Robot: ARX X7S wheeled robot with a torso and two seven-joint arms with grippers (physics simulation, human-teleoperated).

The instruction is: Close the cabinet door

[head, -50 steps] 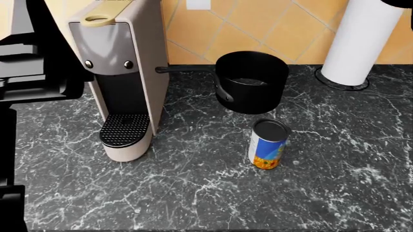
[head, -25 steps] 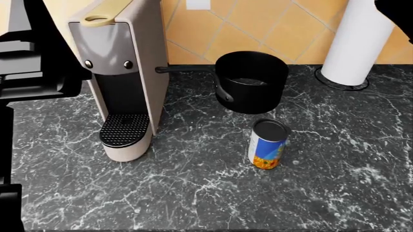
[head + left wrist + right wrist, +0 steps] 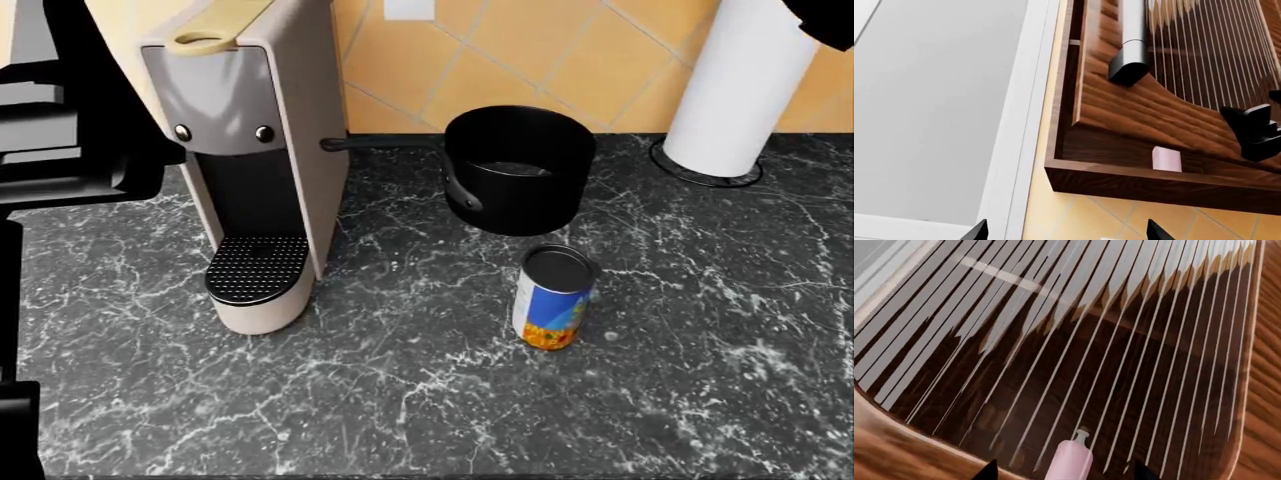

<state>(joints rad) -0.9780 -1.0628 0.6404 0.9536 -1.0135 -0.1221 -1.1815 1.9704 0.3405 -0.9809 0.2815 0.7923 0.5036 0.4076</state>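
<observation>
The left wrist view looks up at the cabinet door (image 3: pixel 1121 115), dark wood with a ribbed glass panel and a metal bar handle (image 3: pixel 1131 40). Its lower edge stands out from the cabinet frame (image 3: pixel 1134 182), so the door is ajar. My left gripper (image 3: pixel 1066 231) is open below the door and touches nothing. My right gripper (image 3: pixel 1066 471) is open close to the ribbed glass (image 3: pixel 1087 340), with a pink bottle (image 3: pixel 1071 457) behind the glass. A black part of the right gripper (image 3: pixel 1254 131) shows against the door. The head view shows no door.
On the black marble counter (image 3: pixel 400 400) stand a beige coffee machine (image 3: pixel 254 150), a black pot (image 3: pixel 521 170), a tin can (image 3: pixel 554 298) and a paper towel roll (image 3: pixel 747 85). My left arm (image 3: pixel 67 130) fills the left edge. A white wall panel (image 3: pixel 934 110) flanks the cabinet.
In the head view my left arm has shifted slightly to the left and the right arm's tip at the top right corner has moved a little. The counter objects have not moved.
</observation>
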